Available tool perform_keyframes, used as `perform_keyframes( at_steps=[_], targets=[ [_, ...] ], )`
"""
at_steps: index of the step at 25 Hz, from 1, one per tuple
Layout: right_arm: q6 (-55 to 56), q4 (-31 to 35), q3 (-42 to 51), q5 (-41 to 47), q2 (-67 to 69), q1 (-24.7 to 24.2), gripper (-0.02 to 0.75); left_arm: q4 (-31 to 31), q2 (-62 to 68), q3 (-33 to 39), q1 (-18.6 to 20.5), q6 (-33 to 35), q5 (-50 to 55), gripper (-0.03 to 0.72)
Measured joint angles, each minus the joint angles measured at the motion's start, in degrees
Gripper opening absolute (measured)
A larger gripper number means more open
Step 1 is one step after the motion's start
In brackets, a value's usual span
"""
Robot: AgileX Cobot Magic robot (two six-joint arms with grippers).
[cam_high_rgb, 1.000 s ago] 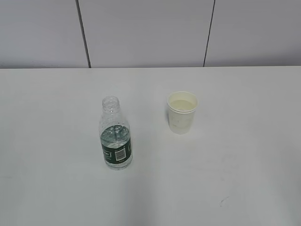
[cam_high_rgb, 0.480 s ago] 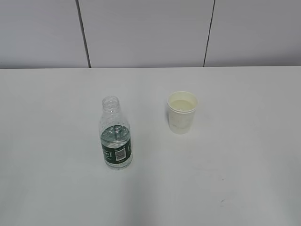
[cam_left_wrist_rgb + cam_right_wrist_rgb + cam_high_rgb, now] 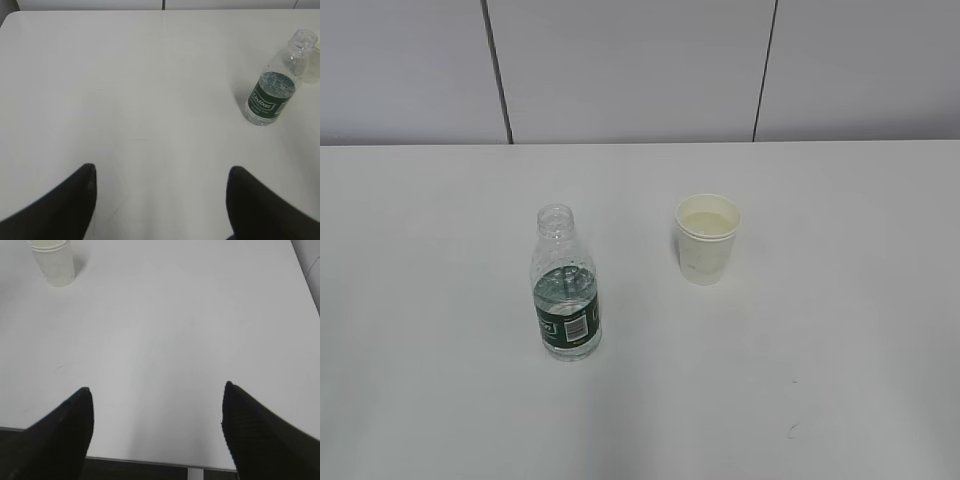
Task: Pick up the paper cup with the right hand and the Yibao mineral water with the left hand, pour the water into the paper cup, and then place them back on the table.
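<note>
The Yibao mineral water bottle (image 3: 566,288) stands upright and capless on the white table (image 3: 820,350), part full, left of centre. The white paper cup (image 3: 706,238) stands upright to its right and a little farther back. Neither gripper shows in the exterior view. In the left wrist view my left gripper (image 3: 161,172) is open and empty above bare table, with the bottle (image 3: 272,90) far off at the upper right. In the right wrist view my right gripper (image 3: 157,392) is open and empty above the table's front edge, with the cup (image 3: 54,262) far at the upper left.
A grey panelled wall (image 3: 640,70) rises behind the table's far edge. The table's front edge (image 3: 150,461) shows under the right gripper and its right edge (image 3: 305,275) at the upper right. A small dark scuff (image 3: 793,428) marks the tabletop at front right.
</note>
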Motion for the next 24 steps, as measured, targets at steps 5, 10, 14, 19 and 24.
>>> perform_keyframes(
  at_steps=[5,10,14,19,24],
  targets=[
    [0.8,-0.5,0.1,-0.3,0.0,0.0,0.592,0.0,0.0,0.0,0.0,0.0,-0.1,0.499],
    [0.9,-0.7,0.1,-0.3,0.0,0.0,0.592,-0.3,0.0,0.0,0.0,0.0,-0.1,0.499],
    [1.0,-0.8,0.1,-0.4,0.0,0.0,0.592,-0.5,0.0,0.0,0.0,-0.1,-0.1,0.499],
    [1.1,-0.8,0.1,-0.5,0.0,0.0,0.592,-0.5,0.0,0.0,0.0,-0.1,-0.1,0.499],
    [1.2,-0.8,0.1,-0.5,0.0,0.0,0.592,-0.5,0.0,0.0,0.0,-0.1,-0.1,0.499]
  ],
)
